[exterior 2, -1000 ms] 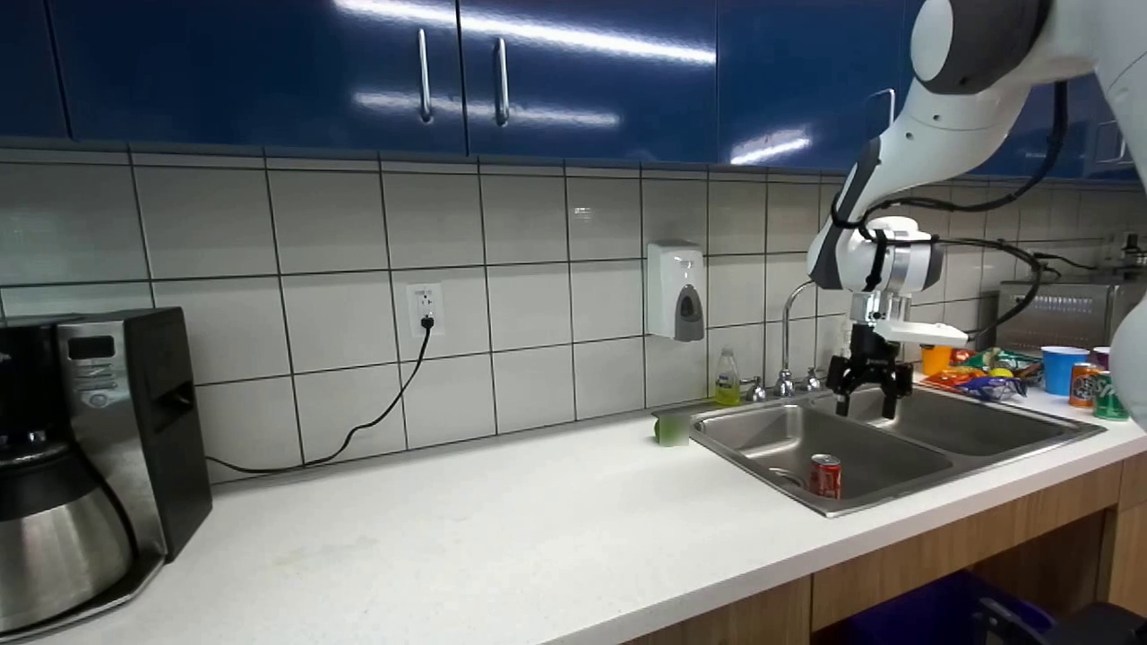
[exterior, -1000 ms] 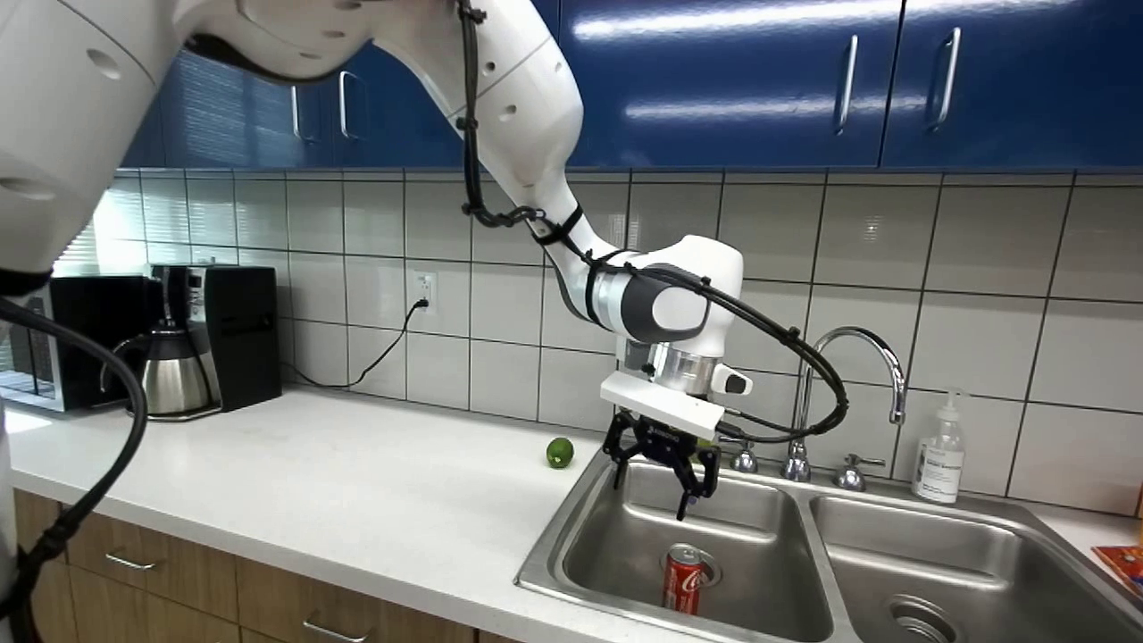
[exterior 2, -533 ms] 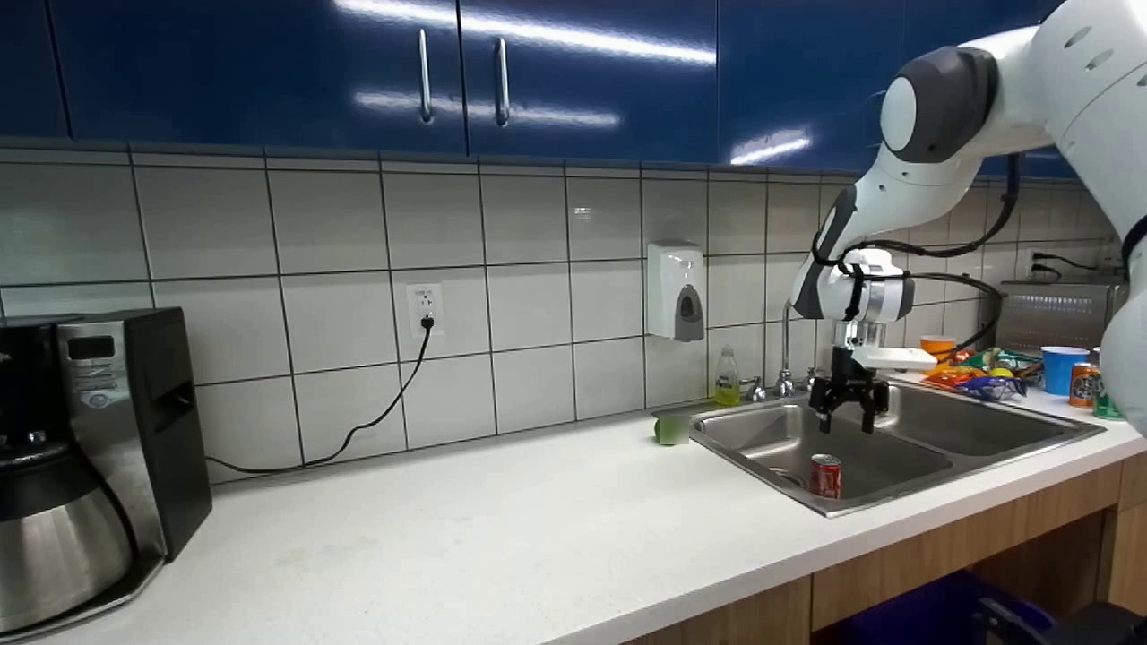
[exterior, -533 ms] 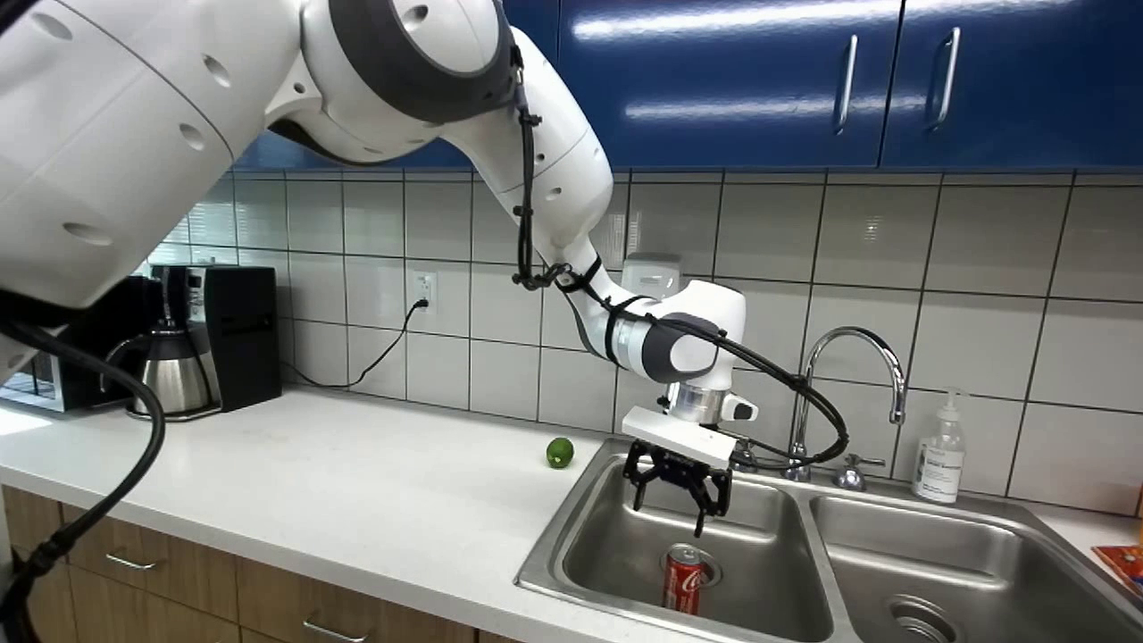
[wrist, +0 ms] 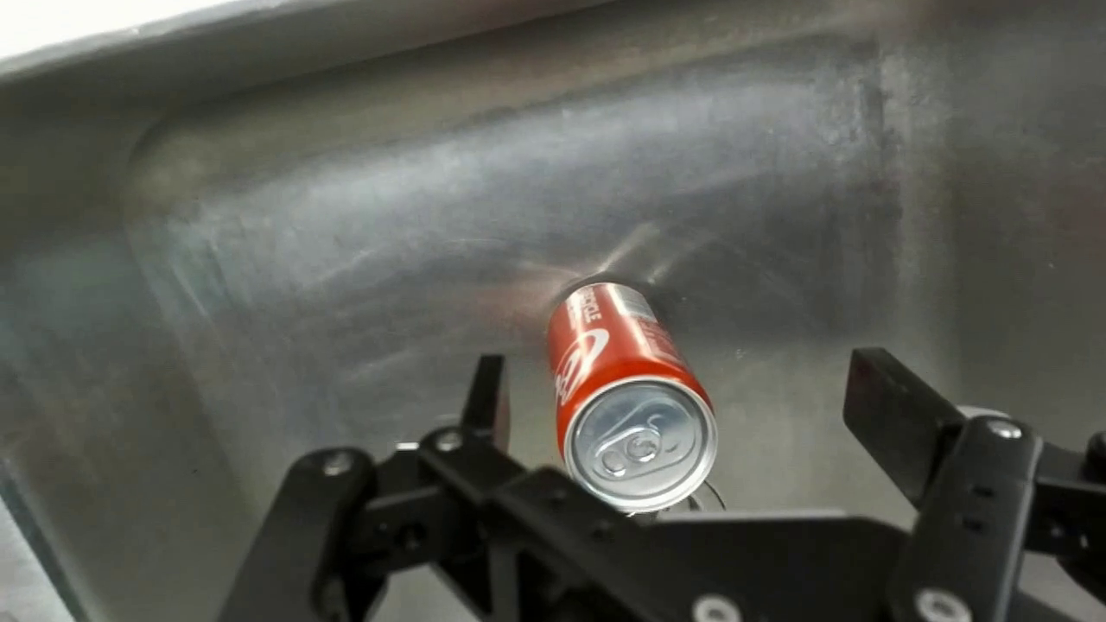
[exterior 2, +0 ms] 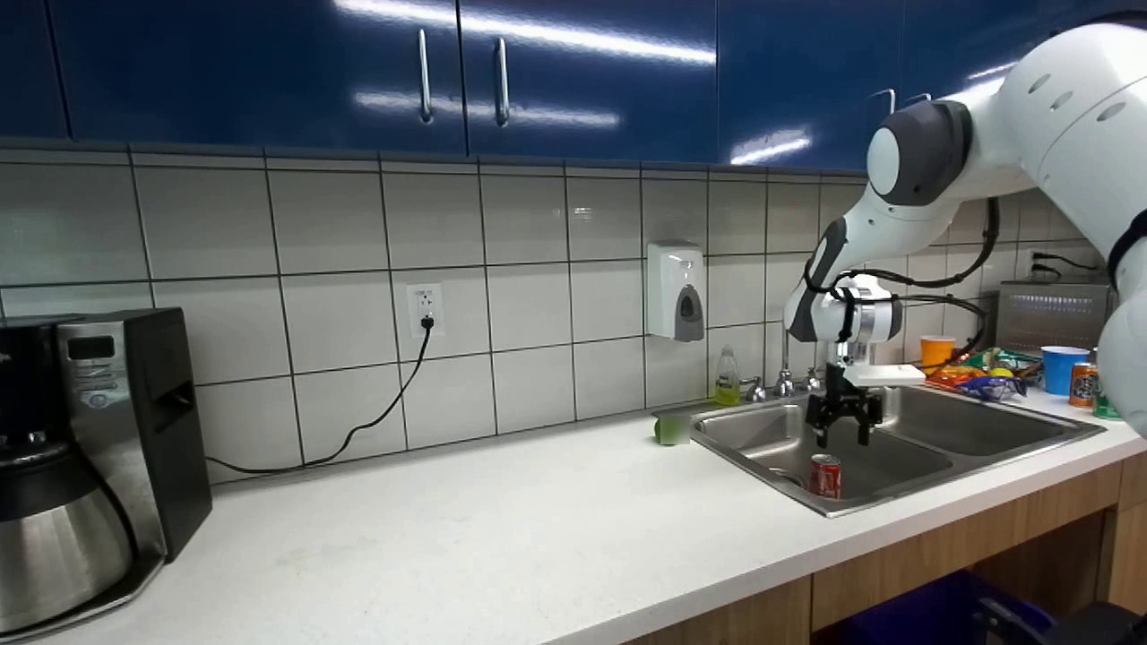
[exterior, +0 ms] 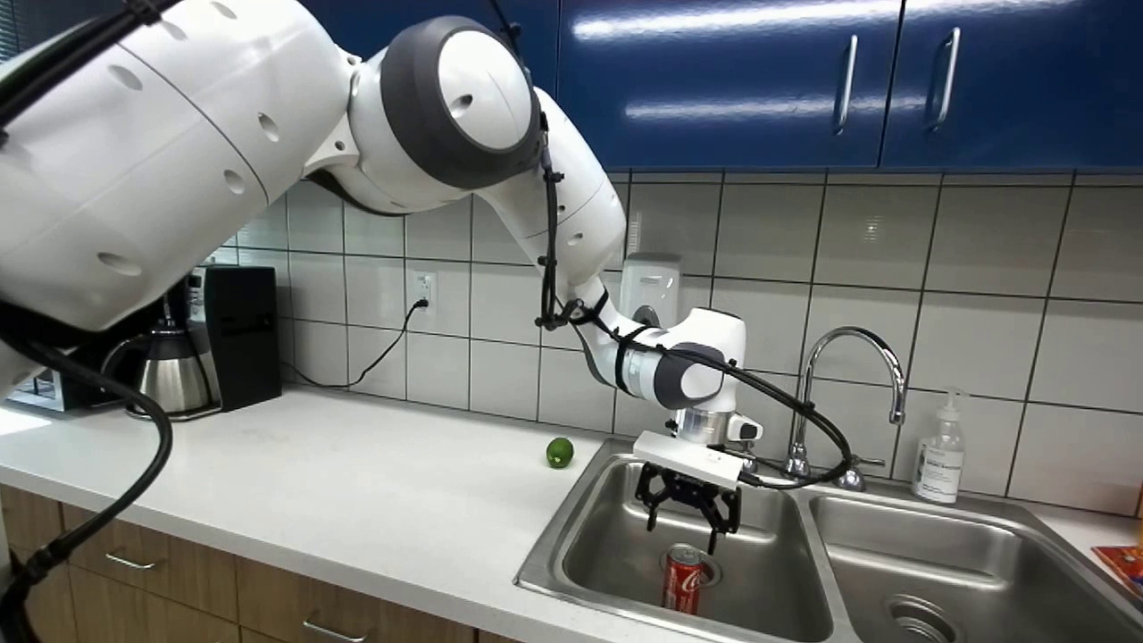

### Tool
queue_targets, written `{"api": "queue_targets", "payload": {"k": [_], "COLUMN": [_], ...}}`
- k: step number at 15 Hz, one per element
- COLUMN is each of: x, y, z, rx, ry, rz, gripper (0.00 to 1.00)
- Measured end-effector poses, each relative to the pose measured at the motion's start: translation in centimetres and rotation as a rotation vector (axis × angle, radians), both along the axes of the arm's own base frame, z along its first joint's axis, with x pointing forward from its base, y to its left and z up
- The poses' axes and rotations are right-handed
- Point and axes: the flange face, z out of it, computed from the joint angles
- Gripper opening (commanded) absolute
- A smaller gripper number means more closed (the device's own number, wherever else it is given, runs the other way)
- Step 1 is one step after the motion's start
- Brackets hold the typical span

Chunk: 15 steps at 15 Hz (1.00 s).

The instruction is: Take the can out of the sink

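Observation:
The red can [exterior: 682, 580] with a silvery top stands upright in a basin of the steel sink [exterior: 616, 545], near the drain. In the other exterior view the can [exterior 2: 825, 477] is in the near basin of the sink [exterior 2: 887, 461]. My gripper [exterior: 681, 536] is open and empty above the can, pointing down; it also shows in an exterior view [exterior 2: 842, 440]. In the wrist view the can [wrist: 631, 380] lies between the open fingers of the gripper [wrist: 678, 367], closer to the left finger and touching neither. The can's top rim nears the gripper body.
A curved chrome faucet [exterior: 796, 466] rises behind the sink, with a soap bottle [exterior: 940, 460] to its right. A green fruit [exterior: 560, 453] lies on the counter [exterior: 357, 482] left of the sink. A blue cup [exterior 2: 1064, 369] and snack bags [exterior 2: 990, 387] stand beyond the sink.
My gripper has come down from above the sink's back edge and moved toward the can. Its fingers stay open. The can has not moved.

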Motion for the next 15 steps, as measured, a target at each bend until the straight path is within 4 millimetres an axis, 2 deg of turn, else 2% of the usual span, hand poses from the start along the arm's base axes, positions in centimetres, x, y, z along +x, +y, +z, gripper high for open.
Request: {"api": "queue_targets", "payload": {"k": [9, 15], "x": [1.1, 2.2], "y": [-0.3, -0.1], "z": [-5.0, -7.1], "rx": [-0.017, -0.03], "ry": [0.029, 0.028], "rz": [-0.002, -0.005], "gripper": [1.0, 1.0]}}
